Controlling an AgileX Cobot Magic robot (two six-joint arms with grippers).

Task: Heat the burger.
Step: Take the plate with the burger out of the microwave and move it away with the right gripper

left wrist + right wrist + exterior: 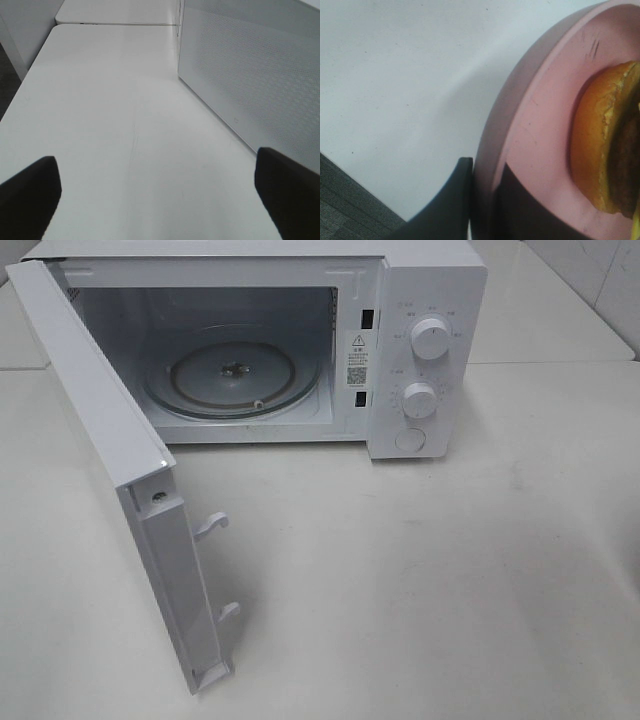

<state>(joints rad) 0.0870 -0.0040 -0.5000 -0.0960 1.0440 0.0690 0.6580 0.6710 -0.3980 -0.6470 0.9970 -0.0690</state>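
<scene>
The burger (600, 140), golden-brown bun with a dark patty edge, lies on a round pink plate (545, 115) in the right wrist view. My right gripper (485, 200) is shut on the plate's rim, one dark finger under it and one on its inner face. My left gripper (160, 200) is open over the bare tabletop with nothing between its black fingers (27, 195). Neither gripper, plate nor burger shows in the exterior high view.
A white microwave (420, 340) stands at the back of the white table (450, 580), its door (110, 460) swung wide to the left and the glass turntable (235, 375) bare. The door's perforated panel (240, 75) is close beside my left gripper. Dark floor (350, 200) shows past the table edge.
</scene>
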